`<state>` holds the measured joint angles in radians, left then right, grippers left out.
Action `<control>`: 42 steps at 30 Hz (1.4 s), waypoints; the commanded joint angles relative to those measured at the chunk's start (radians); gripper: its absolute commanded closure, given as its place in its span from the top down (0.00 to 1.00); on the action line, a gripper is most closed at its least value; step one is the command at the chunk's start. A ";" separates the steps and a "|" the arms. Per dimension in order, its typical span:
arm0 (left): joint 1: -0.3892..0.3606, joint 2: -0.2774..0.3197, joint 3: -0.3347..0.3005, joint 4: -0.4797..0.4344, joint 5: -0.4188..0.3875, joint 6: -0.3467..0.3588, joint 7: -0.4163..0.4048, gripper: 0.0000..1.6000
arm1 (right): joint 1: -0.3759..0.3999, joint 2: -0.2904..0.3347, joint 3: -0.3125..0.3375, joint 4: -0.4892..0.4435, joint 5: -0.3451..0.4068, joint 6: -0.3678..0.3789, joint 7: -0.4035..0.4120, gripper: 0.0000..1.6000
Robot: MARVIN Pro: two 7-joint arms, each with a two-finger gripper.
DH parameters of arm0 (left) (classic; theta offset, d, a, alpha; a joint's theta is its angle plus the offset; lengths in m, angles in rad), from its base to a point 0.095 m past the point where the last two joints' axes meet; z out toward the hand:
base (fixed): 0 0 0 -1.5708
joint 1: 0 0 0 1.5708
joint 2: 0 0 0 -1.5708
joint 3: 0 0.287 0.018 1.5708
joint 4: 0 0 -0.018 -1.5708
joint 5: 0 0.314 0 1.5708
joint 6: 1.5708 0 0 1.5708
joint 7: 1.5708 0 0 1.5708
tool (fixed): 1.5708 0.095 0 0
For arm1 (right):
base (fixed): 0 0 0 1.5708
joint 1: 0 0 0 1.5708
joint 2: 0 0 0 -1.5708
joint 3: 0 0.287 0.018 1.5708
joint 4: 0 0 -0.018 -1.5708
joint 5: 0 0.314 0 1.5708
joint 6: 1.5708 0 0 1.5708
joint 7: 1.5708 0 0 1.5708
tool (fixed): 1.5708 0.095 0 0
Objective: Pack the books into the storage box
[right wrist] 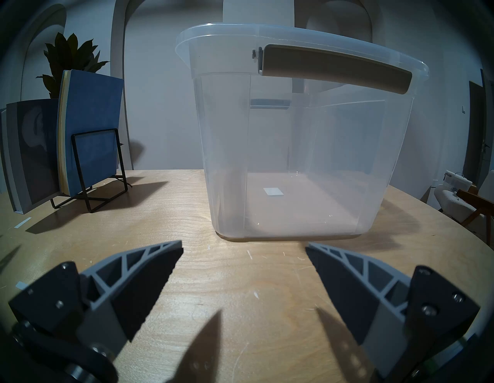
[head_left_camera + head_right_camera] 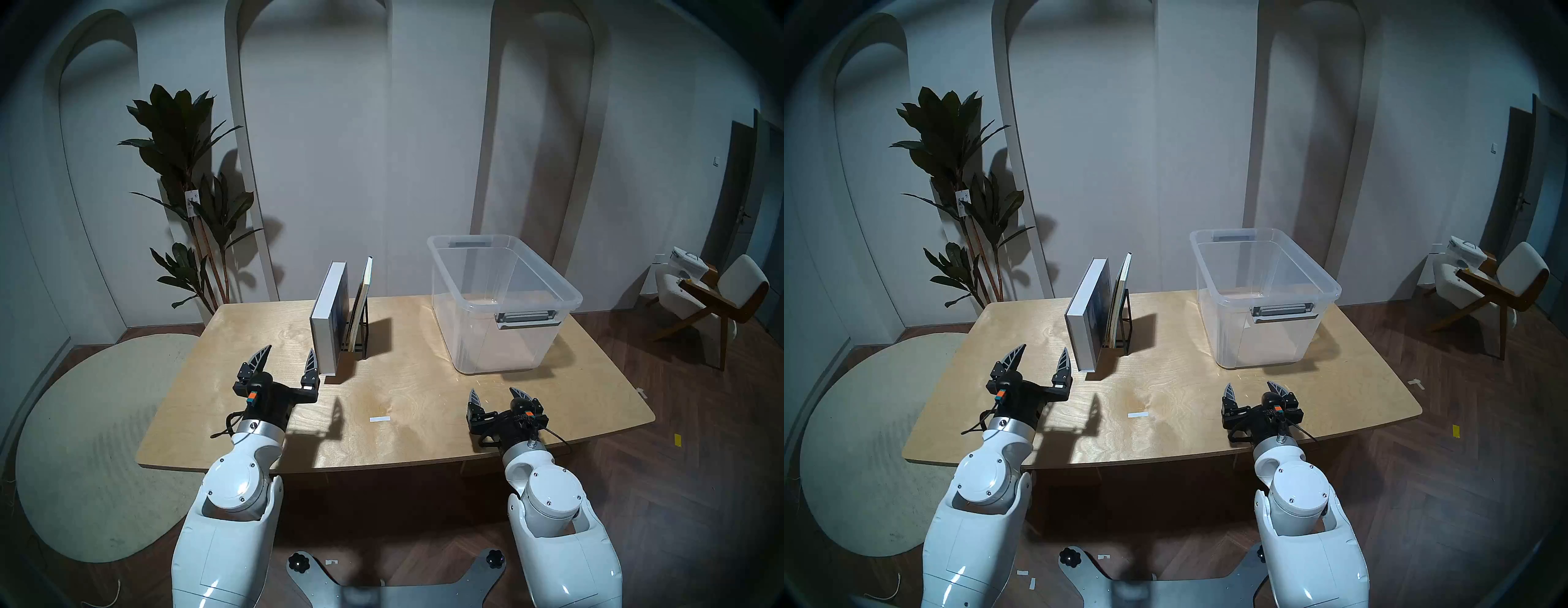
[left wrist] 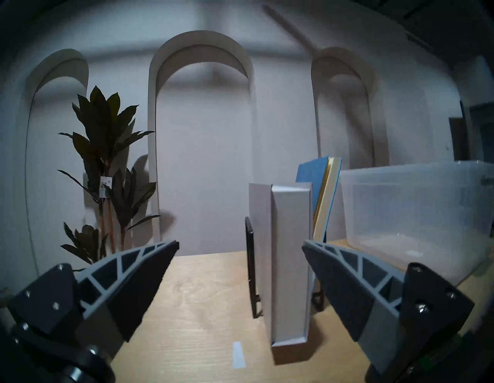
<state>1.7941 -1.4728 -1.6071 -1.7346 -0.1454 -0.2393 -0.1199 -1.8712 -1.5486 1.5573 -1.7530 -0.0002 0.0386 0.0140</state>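
On the wooden table (image 2: 424,395) a thick white book (image 2: 329,316) stands upright on its lower edge in a black wire rack (image 2: 358,335), its tall axis vertical and its long edge running from the near side of the table toward the back wall. Its white page block faces the robot, and its grey cover with a dark photo faces right, toward the thinner books (image 2: 362,297). Those thin books, cream-paged with a blue cover, stand in the same rack just to the right of the thick book and lean with their tops tilted to the right. The clear plastic storage box (image 2: 564,293) sits well apart on the right half of the table, open at the top, its long axis running front to back with a grey handle at each end. The left gripper (image 2: 288,363) hangs above the table just in front of the thick book, jaws spread wide and holding nothing; its right finger (image 2: 311,361) is close beside the book's near edge. The right gripper (image 2: 498,395) hovers near the front of the box, also spread wide and holding nothing.
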 commanded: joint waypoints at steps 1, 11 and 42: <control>-0.050 0.027 0.035 0.009 -0.061 -0.031 -0.101 1.00 | 0.003 0.000 0.000 -0.023 0.001 -0.004 0.000 1.00; -0.146 0.058 0.081 0.057 0.106 0.087 -0.022 1.00 | 0.004 -0.001 0.000 -0.021 0.000 -0.005 0.000 1.00; -0.317 0.040 0.042 0.242 0.014 0.122 -0.050 1.00 | 0.003 -0.001 0.000 -0.023 0.000 -0.004 0.001 1.00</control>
<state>1.5413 -1.4389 -1.5582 -1.5107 -0.1047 -0.0529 -0.1337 -1.8714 -1.5487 1.5574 -1.7534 -0.0006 0.0386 0.0140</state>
